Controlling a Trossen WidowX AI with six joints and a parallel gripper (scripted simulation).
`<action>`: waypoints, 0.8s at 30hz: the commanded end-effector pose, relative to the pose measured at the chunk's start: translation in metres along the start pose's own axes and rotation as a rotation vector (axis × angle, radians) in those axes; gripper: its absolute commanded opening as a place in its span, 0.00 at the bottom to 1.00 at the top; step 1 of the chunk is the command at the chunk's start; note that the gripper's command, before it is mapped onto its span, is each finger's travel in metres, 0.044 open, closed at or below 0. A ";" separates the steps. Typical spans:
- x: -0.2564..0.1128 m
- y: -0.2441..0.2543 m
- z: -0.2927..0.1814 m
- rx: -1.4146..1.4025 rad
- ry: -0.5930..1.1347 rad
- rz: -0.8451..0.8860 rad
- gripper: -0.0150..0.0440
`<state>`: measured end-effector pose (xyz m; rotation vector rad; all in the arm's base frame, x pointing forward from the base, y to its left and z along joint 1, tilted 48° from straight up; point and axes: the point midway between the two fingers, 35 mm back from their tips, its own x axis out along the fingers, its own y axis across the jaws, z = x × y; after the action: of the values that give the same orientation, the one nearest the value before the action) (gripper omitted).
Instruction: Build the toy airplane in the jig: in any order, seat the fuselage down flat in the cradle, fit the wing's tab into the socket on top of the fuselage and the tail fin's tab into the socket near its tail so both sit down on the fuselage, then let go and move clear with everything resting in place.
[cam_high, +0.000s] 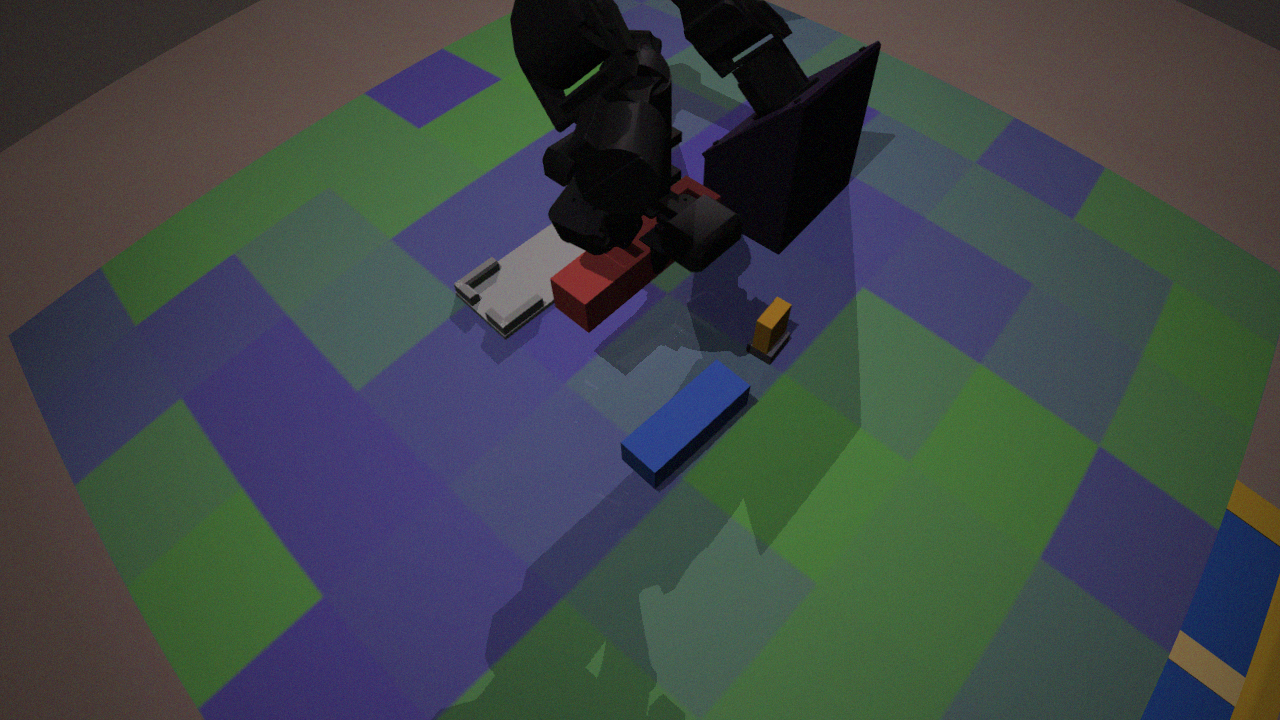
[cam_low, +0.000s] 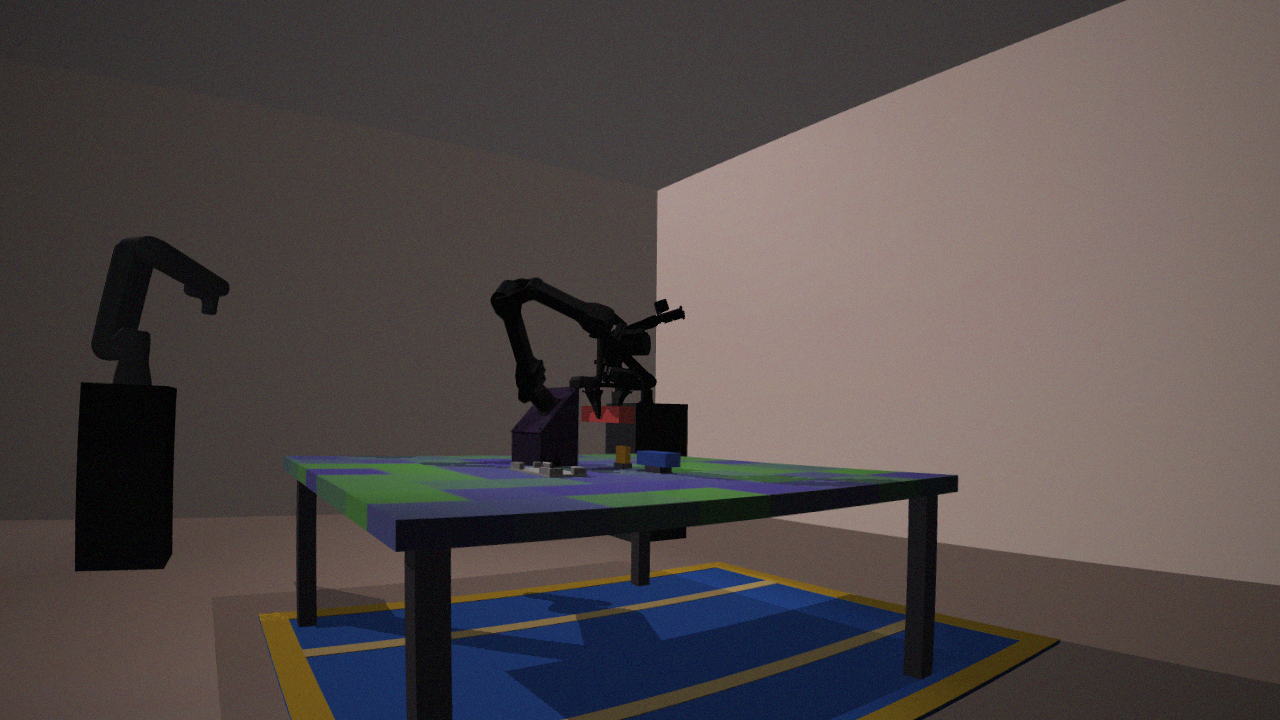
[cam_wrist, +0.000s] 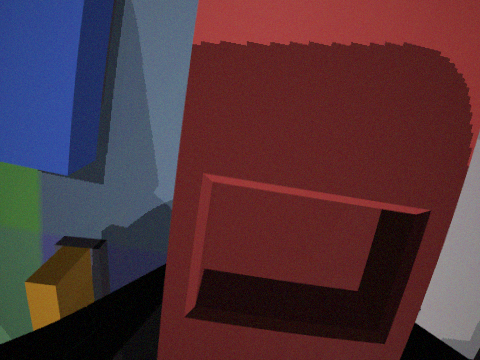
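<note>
My gripper (cam_high: 646, 243) (cam_low: 610, 404) is shut on the red fuselage (cam_high: 595, 284) (cam_low: 608, 414) (cam_wrist: 300, 125) and holds it level above the table. One rectangular socket shows in its top in the wrist view; the arm hides part of the fuselage in the top view. The pale grey cradle (cam_high: 528, 273) (cam_low: 554, 470) (cam_wrist: 450, 280) lies on the table beside and below the fuselage, its far part hidden in the top view. The blue wing (cam_high: 684, 416) (cam_low: 657, 458) (cam_wrist: 37, 75) rests on its dark support. The orange tail fin (cam_high: 769, 327) (cam_low: 622, 454) (cam_wrist: 75, 280) stands upright on a small dark base.
A dark purple wedge-shaped block (cam_high: 792, 170) (cam_low: 546, 438) stands under the arm's base, near the held fuselage. The patchwork table (cam_high: 375, 537) (cam_low: 671, 519) bears everything. The exterior view shows another arm on a black pedestal (cam_low: 125, 483) away to the left.
</note>
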<state>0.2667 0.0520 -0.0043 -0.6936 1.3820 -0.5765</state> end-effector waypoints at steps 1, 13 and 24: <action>0.001 -0.011 0.003 -0.002 -0.008 0.016 0.25; 0.016 -0.044 0.007 -0.013 -0.010 0.034 0.25; 0.029 -0.076 0.006 -0.019 -0.013 0.037 0.25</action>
<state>0.2770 -0.0108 0.0241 -0.6819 1.4012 -0.5339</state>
